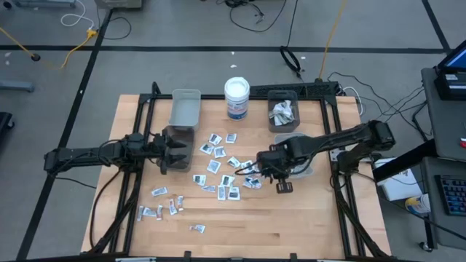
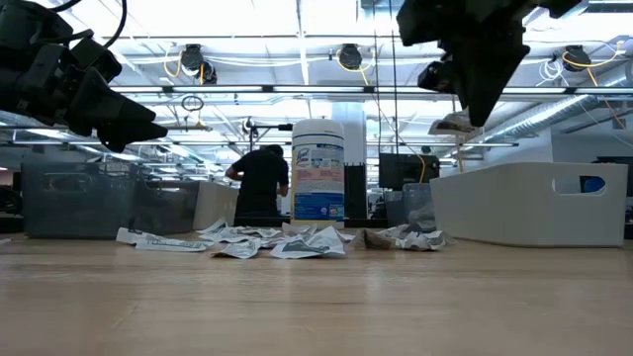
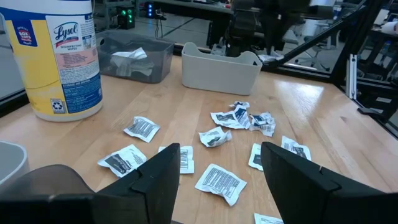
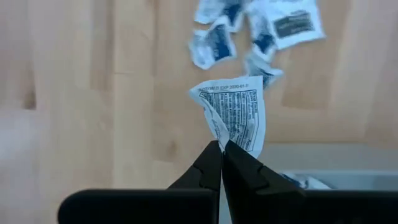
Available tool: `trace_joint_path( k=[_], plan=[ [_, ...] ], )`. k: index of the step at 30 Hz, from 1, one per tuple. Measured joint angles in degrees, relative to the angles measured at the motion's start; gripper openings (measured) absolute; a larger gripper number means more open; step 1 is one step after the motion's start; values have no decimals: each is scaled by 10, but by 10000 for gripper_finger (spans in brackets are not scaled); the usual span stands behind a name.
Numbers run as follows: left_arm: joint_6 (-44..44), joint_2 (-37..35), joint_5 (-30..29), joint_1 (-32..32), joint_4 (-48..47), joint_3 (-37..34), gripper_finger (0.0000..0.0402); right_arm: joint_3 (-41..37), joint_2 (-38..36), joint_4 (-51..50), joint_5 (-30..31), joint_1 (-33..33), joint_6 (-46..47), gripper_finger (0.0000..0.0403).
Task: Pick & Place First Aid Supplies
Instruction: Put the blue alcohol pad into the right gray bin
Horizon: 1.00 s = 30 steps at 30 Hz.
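Observation:
Several small white first aid supplies packets (image 1: 217,166) lie flat and scattered on the wooden table (image 1: 306,218), with more near the left front (image 1: 164,205). My right gripper (image 4: 221,147) hangs above the table's middle right (image 1: 255,169), shut on one printed white packet (image 4: 235,111). My left gripper (image 3: 221,168) waits open at the table's left (image 1: 182,151), pointing nearly level toward the scattered packets (image 3: 217,180), with nothing between its fingers. My right gripper pinches the packet by one crumpled edge (image 4: 219,132) between its two fingertips. The fingers point steeply down from above. The packet is lifted clear of the table and sticks out sideways from the fingertips, partly folded along one side.
A white round tub with a blue label (image 1: 237,98) stands at the far middle. A light grey bin (image 1: 185,109) is at the far left and a dark clear bin (image 1: 282,110) holding packets at the far right. A pale bin (image 3: 221,68) stands under my right arm.

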Motion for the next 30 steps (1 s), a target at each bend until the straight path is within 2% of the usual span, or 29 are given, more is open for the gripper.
trace_joint_path(
  k=[9,17,27,30],
  plan=[
    [0,0,0,0,0,0,230,-105,-91,-1,2,-73,-32,1],
    [0,0,0,0,0,0,230,-141,-134,-19,2,-136,-60,1],
    [0,0,0,0,0,0,230,-260,-133,105,2,-174,-63,1],
    [0,0,0,0,0,0,230,-281,-133,115,2,-177,-47,1]
  ],
)
